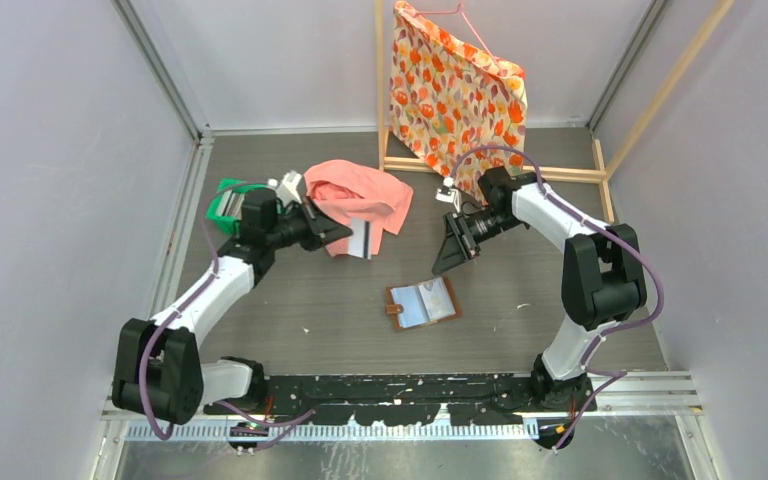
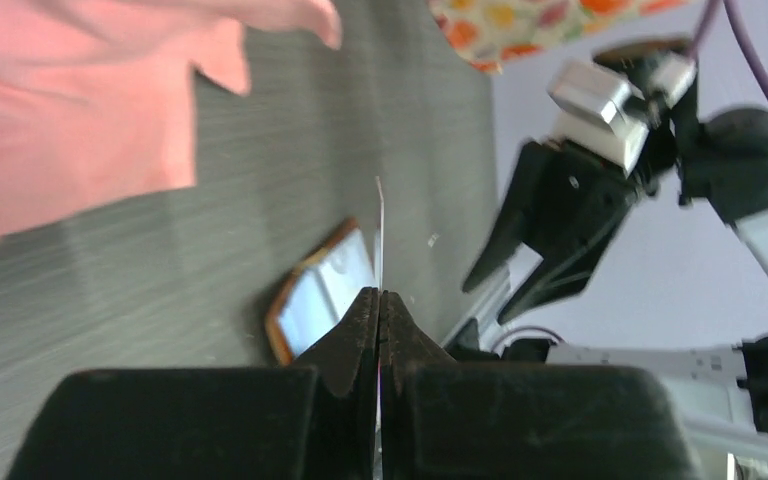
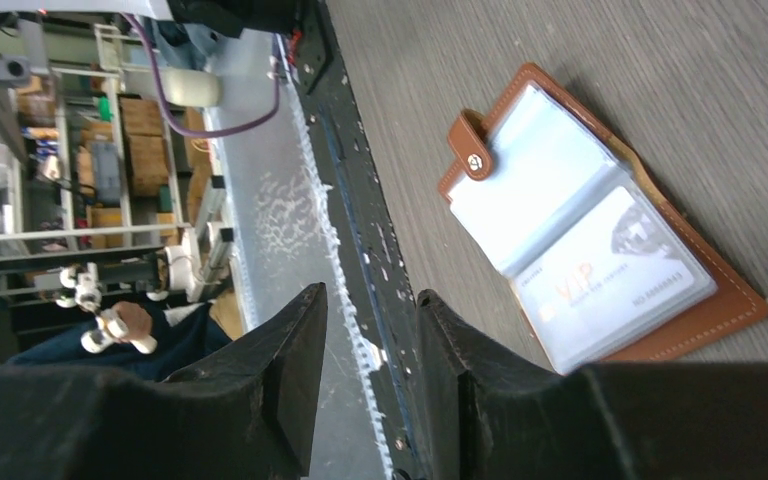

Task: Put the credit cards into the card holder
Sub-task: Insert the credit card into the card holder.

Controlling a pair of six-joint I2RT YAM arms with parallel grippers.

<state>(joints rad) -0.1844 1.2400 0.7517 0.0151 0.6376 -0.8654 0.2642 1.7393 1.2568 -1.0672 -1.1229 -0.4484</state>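
Observation:
The card holder (image 1: 423,303), a brown wallet, lies open on the table between the arms, pale pockets up. It also shows in the right wrist view (image 3: 580,200) with a VIP card (image 3: 615,280) in one pocket, and in the left wrist view (image 2: 322,290). My left gripper (image 1: 345,232) is shut on a white credit card (image 1: 361,238) with a dark stripe, held above the table beside the pink cloth. The left wrist view shows this card (image 2: 380,235) edge-on between the fingertips. My right gripper (image 1: 452,252) is open and empty, above and behind the wallet.
A pink cloth (image 1: 360,195) lies at the back middle. A green tray (image 1: 226,205) sits behind the left arm. A flower-patterned cloth (image 1: 455,85) hangs on a wooden rack (image 1: 560,173) at the back right. Walls close in on both sides.

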